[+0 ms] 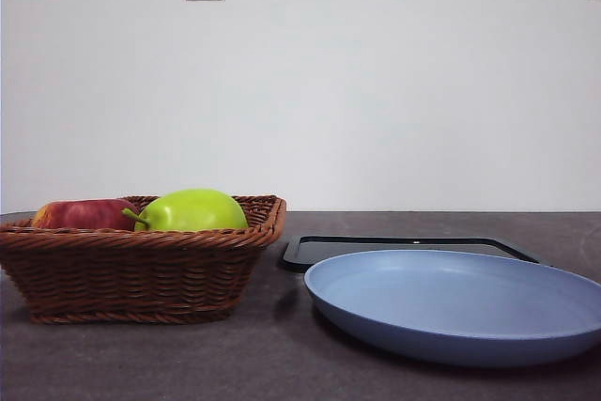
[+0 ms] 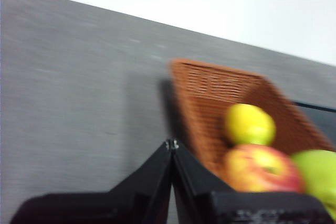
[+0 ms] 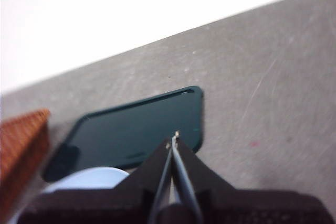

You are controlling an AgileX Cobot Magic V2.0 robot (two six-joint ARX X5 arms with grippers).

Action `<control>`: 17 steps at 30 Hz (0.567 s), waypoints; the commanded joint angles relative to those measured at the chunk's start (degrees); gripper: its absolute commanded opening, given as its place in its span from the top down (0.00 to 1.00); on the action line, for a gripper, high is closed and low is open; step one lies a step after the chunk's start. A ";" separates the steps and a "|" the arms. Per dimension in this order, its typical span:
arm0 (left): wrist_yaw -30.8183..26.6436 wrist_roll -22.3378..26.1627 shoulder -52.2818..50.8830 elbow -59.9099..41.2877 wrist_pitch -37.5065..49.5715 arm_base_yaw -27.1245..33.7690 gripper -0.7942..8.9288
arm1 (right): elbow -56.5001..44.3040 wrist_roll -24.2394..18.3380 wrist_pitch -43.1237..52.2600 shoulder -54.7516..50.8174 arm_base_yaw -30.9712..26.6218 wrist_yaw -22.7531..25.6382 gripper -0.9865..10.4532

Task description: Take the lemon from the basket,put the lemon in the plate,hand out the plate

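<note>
**Lemon still in the basket, both grippers closed and empty**

The left gripper (image 2: pixel 171 144) hangs above the worktop (image 2: pixel 79 77) with its jaws pressed together, holding nothing. The basket (image 2: pixel 210 85) lies just beyond and to one side of its tips, and the lemon (image 2: pixel 250 124) sits inside, touching the red apple (image 2: pixel 262 169), with the green fruit (image 2: pixel 317 174) next to that. From the front view the lemon is hidden behind the basket's rim.

The lemon looks small, firm and smooth-skinned — likely light but prone to rolling or slipping. A hold across its short middle, jaws opened wide first, seems safest, coming from above, clear of the apple.

The right gripper (image 3: pixel 174 139), jaws also together, hovers short of the black tray (image 3: pixel 136 129), the plate (image 3: pixel 89 178) showing close beside it — thin, rigid, best taken by the rim.
</note>
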 commanded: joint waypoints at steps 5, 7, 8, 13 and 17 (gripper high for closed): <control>8.28 -7.67 -0.17 -0.33 2.51 0.24 0.91 | -0.09 16.28 1.64 -0.09 0.09 -2.10 0.91; 8.04 -9.01 -0.04 0.63 2.12 0.24 0.91 | 0.46 16.28 1.49 0.04 0.11 -4.39 0.91; 7.82 -9.44 0.37 1.46 1.70 0.24 0.91 | 0.98 16.31 1.42 0.42 0.09 -5.44 0.91; 7.74 -9.38 5.77 7.32 0.02 0.24 0.91 | 6.49 15.91 -3.58 4.20 0.09 -7.54 0.91; 7.89 -9.16 13.84 13.46 -0.13 0.24 0.91 | 13.00 11.02 -8.96 9.20 0.09 -7.56 0.91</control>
